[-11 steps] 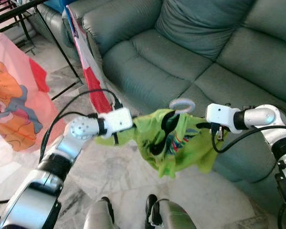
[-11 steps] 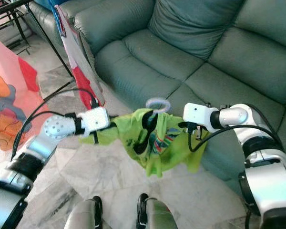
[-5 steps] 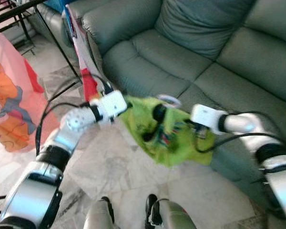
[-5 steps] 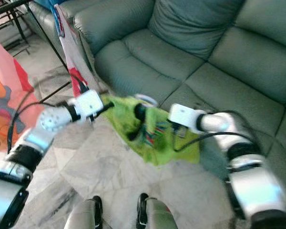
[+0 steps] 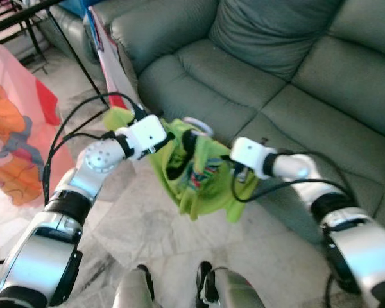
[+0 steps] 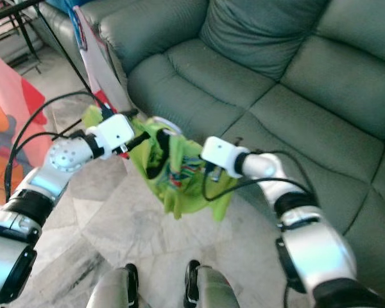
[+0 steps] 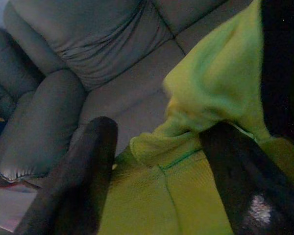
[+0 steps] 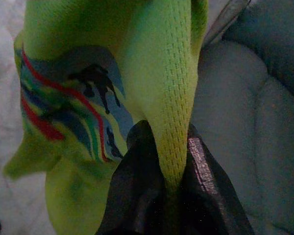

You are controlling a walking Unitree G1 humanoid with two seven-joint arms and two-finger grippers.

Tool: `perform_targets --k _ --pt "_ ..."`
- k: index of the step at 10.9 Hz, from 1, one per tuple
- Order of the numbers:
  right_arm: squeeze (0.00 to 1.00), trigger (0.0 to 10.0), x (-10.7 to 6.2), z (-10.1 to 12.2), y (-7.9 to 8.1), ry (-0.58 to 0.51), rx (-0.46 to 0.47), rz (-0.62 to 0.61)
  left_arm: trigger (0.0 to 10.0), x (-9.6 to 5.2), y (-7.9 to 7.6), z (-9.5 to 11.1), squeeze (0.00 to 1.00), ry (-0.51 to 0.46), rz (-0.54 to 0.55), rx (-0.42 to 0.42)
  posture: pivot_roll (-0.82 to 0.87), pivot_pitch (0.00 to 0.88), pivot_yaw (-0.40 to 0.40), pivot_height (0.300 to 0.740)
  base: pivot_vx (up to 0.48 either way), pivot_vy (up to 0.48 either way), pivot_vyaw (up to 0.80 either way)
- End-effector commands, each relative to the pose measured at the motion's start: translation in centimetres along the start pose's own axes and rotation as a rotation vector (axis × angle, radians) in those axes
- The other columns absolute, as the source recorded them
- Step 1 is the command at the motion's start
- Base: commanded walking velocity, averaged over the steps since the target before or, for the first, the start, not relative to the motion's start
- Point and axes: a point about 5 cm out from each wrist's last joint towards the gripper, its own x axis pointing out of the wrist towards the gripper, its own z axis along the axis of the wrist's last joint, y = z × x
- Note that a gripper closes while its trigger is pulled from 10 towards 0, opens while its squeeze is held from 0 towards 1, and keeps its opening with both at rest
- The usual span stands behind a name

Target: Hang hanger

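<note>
- Right gripper (image 8: 161, 196): fingers (image 8: 132, 196) clenched on a fold of the lime-green shirt (image 5: 202, 183), the mesh cloth pinched between the two black pads in the right wrist view.
- Left gripper (image 7: 157, 161): fingers (image 7: 83, 171) apart, wide gap between them, green cloth lying in this gap and touching the inner side of one finger; cannot tell from the pictures if any real grip on the cloth or on the hanger under it.
- Seen from the head views: both grippers raised in front of the body, the left one (image 5: 170, 138) at one end of the shirt, the right one (image 5: 228, 170) at the other end, the shirt bunched up and sagging between them.
- Hanger (image 5: 199, 125): mostly hidden inside the shirt; visible only a pale ring-shaped hook above the collar, pointing up and a little toward the sofa (image 5: 256, 70).
- Long axis of hanger and shirt: roughly across, from the left gripper to the right gripper, slightly lower on the right side.
- Shirt held in the air above the marble floor (image 5: 147, 224), just in front of the grey-green sofa seat, not touching it as far as visible.
- Print of red, blue and dark stripes (image 8: 63, 112) on the shirt front, partly folded, pattern hard to read.
- Dark opening in the cloth (image 5: 179, 157), probably collar or sleeve hole; not possible to say which.
- To the robot's left: a black drying rack (image 5: 70, 51) with a pink cartoon-print cloth (image 5: 16, 128) and a red-and-white garment (image 5: 106, 58) hanging, all cut off by the picture edge.
- Black cables (image 5: 70, 135) looping over the left arm.
</note>
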Motion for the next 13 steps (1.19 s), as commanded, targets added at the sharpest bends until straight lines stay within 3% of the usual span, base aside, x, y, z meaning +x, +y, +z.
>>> perform_targets --k 1,3,5,7,9,10,11,12,13 --pt "0.0 0.0 0.6 1.2 -0.3 -0.045 -0.007 -0.016 10.0 0.0 0.0 -0.2 1.0 0.007 0.015 -0.013 -0.06 0.199 -0.024 0.74 0.0 0.0 0.0" --pt "0.0 0.0 1.5 1.7 0.5 -0.056 -0.008 0.001 10.0 -0.2 1.1 0.3 1.0 -0.01 0.06 0.04 -0.06 0.196 -0.033 0.74 0.0 0.0 0.0" --pt "0.0 0.0 1.1 0.8 0.4 0.006 -0.008 -0.008 10.0 -0.6 1.9 0.7 1.0 -0.011 0.067 0.271 -0.06 0.192 -0.037 0.74 0.0 0.0 0.0" --pt "0.0 0.0 0.4 -0.8 0.5 0.085 0.001 -0.033 10.0 -1.5 1.9 -0.9 1.0 0.072 0.006 0.332 -0.06 0.188 -0.035 0.74 0.0 0.0 0.0" --pt "0.0 0.0 -0.2 -1.5 0.1 0.107 0.06 -0.093 10.0 -2.1 2.6 -2.6 1.0 0.162 0.129 0.202 -0.06 0.187 -0.027 0.74 0.0 0.0 0.0" --pt "0.0 0.0 -1.1 -2.1 -0.5 0.085 0.171 -0.131 10.0 -2.7 2.6 -3.9 1.0 0.198 0.27 -0.045 -0.06 0.189 -0.025 0.74 0.0 0.0 0.0" --pt "0.0 0.0 -1.6 -2.3 -1.1 0.07 0.219 -0.177 10.0 -2.8 2.8 -4.5 1.0 0.2 0.39 -0.233 -0.07 0.189 -0.025 0.74 0.0 0.0 0.0" --pt "0.0 0.0 -1.7 -2.1 -1.9 0.055 0.266 -0.243 10.0 -2.8 3.2 -4.9 1.0 0.212 0.522 -0.385 -0.08 0.186 -0.029 0.74 0.0 0.0 0.0" --pt "0.0 0.0 -1.6 -1.8 -2.6 0.031 0.319 -0.348 10.0 -3.0 3.9 -4.6 1.0 0.18 0.725 -0.465 -0.08 0.186 -0.028 0.74 0.0 0.0 0.0"
